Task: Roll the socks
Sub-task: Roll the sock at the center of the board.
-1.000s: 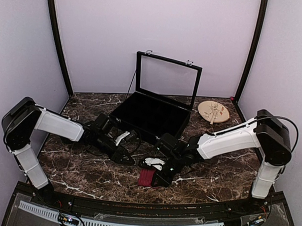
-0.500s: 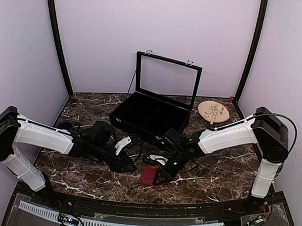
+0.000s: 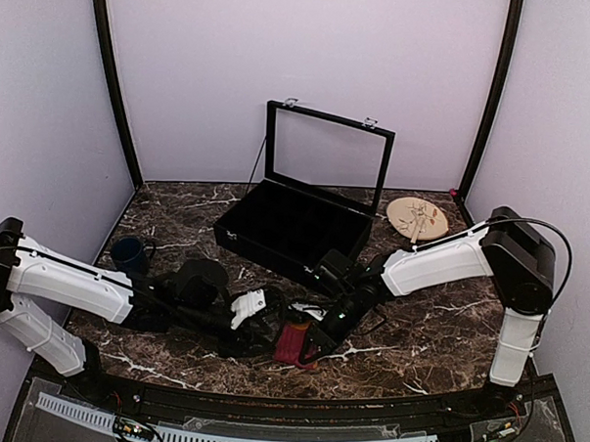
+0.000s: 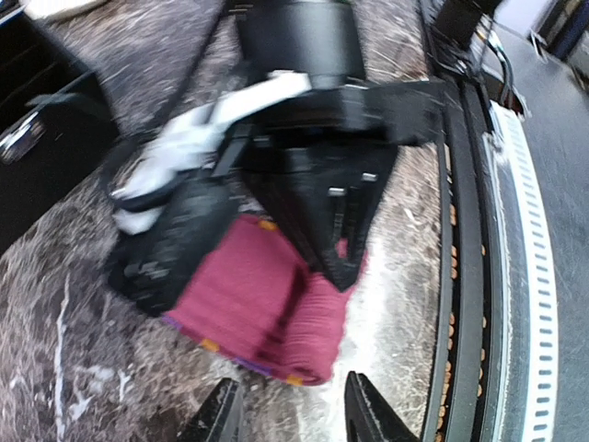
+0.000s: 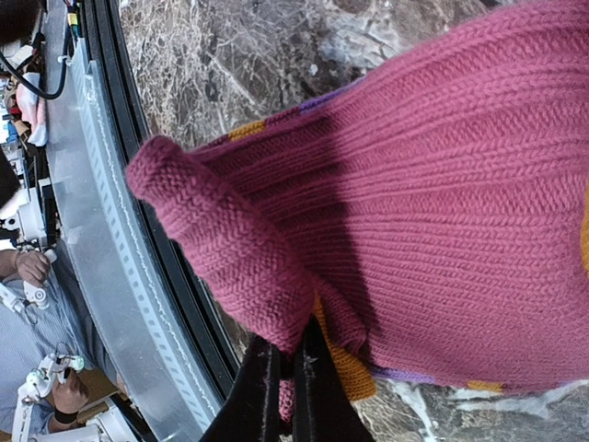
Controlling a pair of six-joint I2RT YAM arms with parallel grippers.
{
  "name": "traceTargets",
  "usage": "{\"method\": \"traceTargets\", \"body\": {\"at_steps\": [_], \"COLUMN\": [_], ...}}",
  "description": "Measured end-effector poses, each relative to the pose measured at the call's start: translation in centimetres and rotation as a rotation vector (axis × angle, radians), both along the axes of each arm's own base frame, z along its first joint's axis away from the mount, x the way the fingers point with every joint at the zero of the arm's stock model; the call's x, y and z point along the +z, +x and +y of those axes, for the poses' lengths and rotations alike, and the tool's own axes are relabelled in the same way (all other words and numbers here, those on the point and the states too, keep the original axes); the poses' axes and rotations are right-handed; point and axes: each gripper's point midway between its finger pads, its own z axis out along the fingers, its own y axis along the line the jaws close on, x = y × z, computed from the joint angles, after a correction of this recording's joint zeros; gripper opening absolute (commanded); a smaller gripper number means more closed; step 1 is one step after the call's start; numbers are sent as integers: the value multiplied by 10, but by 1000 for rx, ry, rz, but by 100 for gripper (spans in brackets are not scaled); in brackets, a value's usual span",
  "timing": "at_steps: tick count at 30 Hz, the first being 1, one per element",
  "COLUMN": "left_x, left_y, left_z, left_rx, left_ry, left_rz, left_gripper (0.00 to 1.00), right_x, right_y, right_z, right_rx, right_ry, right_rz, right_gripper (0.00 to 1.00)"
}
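Note:
The striped sock (image 3: 292, 344), magenta knit with orange and purple bands, lies bunched near the table's front edge. My right gripper (image 5: 285, 354) is shut on a folded edge of this sock (image 5: 442, 184), the knit pinched between its two fingers. In the left wrist view the sock (image 4: 253, 304) sits under the right gripper (image 4: 336, 262). My left gripper (image 4: 290, 424) stands open just to the left of it, with nothing between the fingertips. The blurred black mass (image 4: 170, 249) over the sock is part of my right gripper.
An open black case (image 3: 295, 226) stands behind the grippers at the centre. A dark blue mug (image 3: 127, 253) sits at the left, beside the left arm. A round wooden plate (image 3: 417, 219) lies at the back right. The front rail (image 4: 515, 230) runs close by the sock.
My left arm has reached right, bringing its gripper up to the sock and uncovering the mug. The right gripper has stayed shut on the sock and shifted slightly.

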Motion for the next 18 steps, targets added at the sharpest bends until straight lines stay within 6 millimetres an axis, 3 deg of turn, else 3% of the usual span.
{"method": "traceTargets", "body": {"at_steps": [6,13,18], "left_x": [-3,-26,-30], "left_y": [-11,-15,-19], "left_z": [-8,-11,-14], "left_rx": [-54,-95,-119], "left_ry": [27,129,162], "left_rz": [-95,-175,-226], "left_gripper": [42,42,42], "right_x": [0,0,0], "right_y": [0,0,0], "right_z": [-2,-3,-3], "right_rx": [-3,-5,-5], "right_ry": [-3,-8,-10], "right_rz": [13,20,22], "right_gripper": [0,0,0]}}
